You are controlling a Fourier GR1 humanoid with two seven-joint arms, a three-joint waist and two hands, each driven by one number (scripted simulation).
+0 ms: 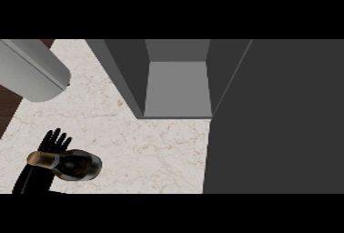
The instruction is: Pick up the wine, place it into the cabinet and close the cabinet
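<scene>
The wine bottle stands on the marble counter at the lower left, seen from above, with a brown cork top and dark glass body. My left hand shows just behind and left of it, fingers straight and pointing up, open; the bottle covers part of the wrist. The cabinet stands at the back with its grey inside showing. Its dark door swings out and fills the right side of the view. My right hand is nowhere in the view.
A large grey cylinder slants across the top left corner. The counter's left edge runs beside a dark brown strip. Bare marble lies between the bottle and the cabinet's opening.
</scene>
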